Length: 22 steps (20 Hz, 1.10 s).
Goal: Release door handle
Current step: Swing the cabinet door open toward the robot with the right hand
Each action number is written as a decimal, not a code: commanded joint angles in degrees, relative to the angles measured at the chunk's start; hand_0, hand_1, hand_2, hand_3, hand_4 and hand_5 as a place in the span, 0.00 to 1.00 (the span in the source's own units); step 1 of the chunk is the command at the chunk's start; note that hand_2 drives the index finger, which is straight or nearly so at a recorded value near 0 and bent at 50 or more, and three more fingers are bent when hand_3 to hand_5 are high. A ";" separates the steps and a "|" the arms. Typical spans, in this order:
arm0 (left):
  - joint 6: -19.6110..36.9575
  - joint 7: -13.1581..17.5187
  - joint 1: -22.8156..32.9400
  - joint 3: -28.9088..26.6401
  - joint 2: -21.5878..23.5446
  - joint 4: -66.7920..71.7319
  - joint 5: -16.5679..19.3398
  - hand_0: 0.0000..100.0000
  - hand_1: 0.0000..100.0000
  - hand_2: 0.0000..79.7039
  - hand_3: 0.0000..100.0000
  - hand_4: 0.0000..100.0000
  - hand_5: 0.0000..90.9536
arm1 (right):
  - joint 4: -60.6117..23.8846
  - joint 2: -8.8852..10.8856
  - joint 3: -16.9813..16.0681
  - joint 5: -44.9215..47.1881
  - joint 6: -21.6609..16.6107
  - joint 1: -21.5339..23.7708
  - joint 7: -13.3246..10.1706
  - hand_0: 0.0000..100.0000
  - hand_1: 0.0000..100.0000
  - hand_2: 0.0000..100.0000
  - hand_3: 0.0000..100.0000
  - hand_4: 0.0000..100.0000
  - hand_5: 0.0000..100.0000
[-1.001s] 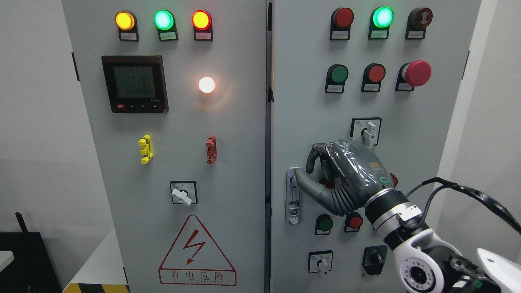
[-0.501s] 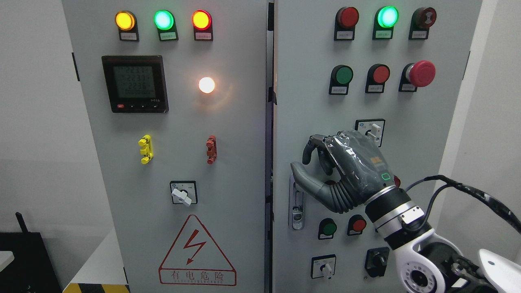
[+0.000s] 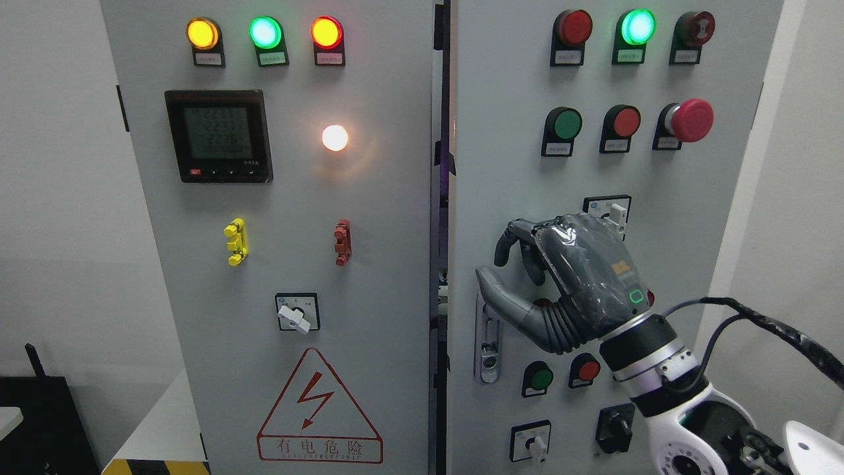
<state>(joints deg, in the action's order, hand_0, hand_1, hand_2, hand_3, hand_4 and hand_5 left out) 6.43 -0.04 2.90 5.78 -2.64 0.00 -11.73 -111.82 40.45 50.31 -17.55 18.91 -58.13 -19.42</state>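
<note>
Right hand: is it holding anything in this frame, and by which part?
The right hand is curled at the top of the door handle, thumb against its upper end. Whether the fingers truly grip it cannot be told.

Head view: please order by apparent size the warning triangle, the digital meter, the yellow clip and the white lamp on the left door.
1. Warning triangle, largest.
2. Digital meter.
3. Yellow clip and white lamp: about alike; the lamp's glow blurs its edge, so I leave them unranked.

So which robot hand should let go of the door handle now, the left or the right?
The right hand. It is the only hand in view, and its curled fingers and thumb sit right above the door handle on the right cabinet door. The left arm does not show at all.
</note>
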 commanded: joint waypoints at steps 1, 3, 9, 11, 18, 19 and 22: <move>-0.02 -0.05 0.00 0.02 0.00 -1.76 0.04 0.12 0.39 0.00 0.00 0.00 0.00 | 0.11 -0.82 -5.31 -3.54 -1.07 1.79 -0.01 0.53 0.33 0.60 1.00 0.94 0.97; -0.02 -0.05 0.00 0.02 0.00 -1.76 -0.05 0.12 0.39 0.00 0.00 0.00 0.00 | 0.11 -0.82 -5.84 -3.54 -1.07 1.87 -0.01 0.53 0.33 0.60 1.00 0.94 0.97; -0.02 -0.05 0.00 0.02 0.00 -1.76 0.03 0.12 0.39 0.00 0.00 0.00 0.00 | -0.15 -1.60 -7.86 -5.20 -1.51 1.96 -0.09 0.53 0.33 0.60 1.00 0.94 0.97; -0.02 -0.05 0.00 -0.06 0.00 -1.76 -0.05 0.12 0.39 0.00 0.00 0.00 0.00 | -0.24 -2.39 -8.56 -6.35 -2.29 2.23 -0.09 0.53 0.33 0.60 1.00 0.94 0.97; -0.02 -0.05 0.00 0.02 0.00 -1.76 -0.05 0.12 0.39 0.00 0.00 0.00 0.00 | -1.55 -4.51 -11.20 -10.66 -4.58 3.98 -0.01 0.53 0.32 0.61 1.00 0.94 0.97; -0.02 -0.05 0.00 -0.06 0.00 -1.76 -0.05 0.12 0.39 0.00 0.00 0.00 0.00 | -1.73 -4.51 -11.55 -10.66 -4.67 4.07 -0.01 0.53 0.32 0.61 1.00 0.94 0.97; -0.02 -0.05 0.00 0.02 0.00 -1.76 0.04 0.12 0.39 0.00 0.00 0.00 0.00 | -2.34 -4.60 -13.30 -10.75 -4.76 5.21 -0.01 0.53 0.32 0.62 1.00 0.94 0.97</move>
<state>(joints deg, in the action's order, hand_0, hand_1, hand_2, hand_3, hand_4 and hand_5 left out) 6.43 -0.04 2.90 5.77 -2.64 0.00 -11.73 -112.66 37.47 41.61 -26.94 14.37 -54.30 -19.72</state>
